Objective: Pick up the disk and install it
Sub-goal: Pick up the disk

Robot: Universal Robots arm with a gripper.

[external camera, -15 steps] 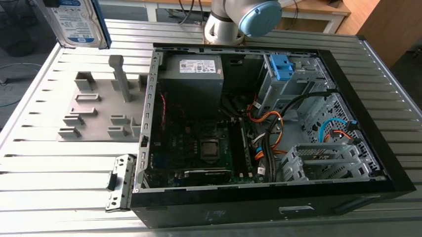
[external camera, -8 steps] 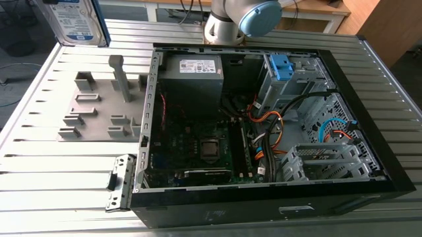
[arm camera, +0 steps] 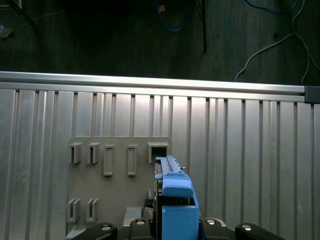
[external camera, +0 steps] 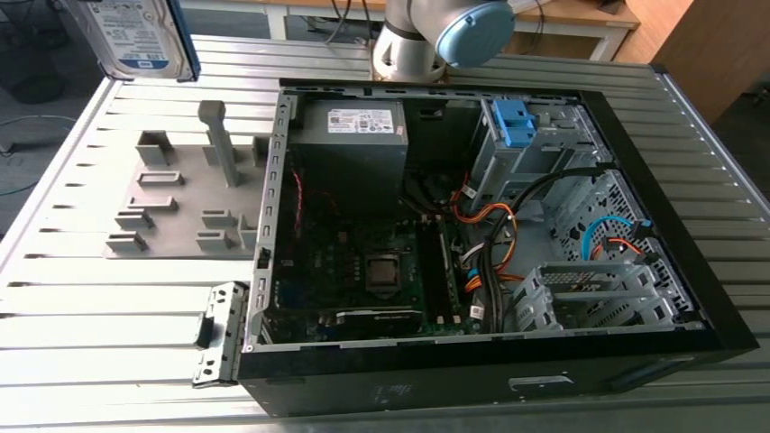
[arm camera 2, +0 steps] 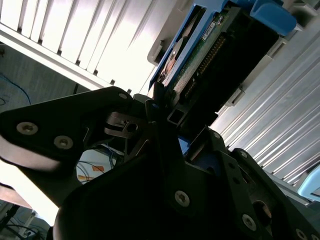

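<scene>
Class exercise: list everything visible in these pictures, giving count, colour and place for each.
disk: one, silver with blue frame, held above the table at the exterior view's left
fixture plate: one, grey, on the table beside the case
computer case: one, black, open, on the table
power supply box: one, grey, inside the case
bracket: one, blue, inside the case
table: one, silver, ribbed, under everything
arm: one, grey with blue cap, beyond the case
gripper: one, black, shut on the disk

disk (external camera: 135, 36): silver, blue frame (white-blue label) | slotted plate (external camera: 180, 225): grey
</scene>
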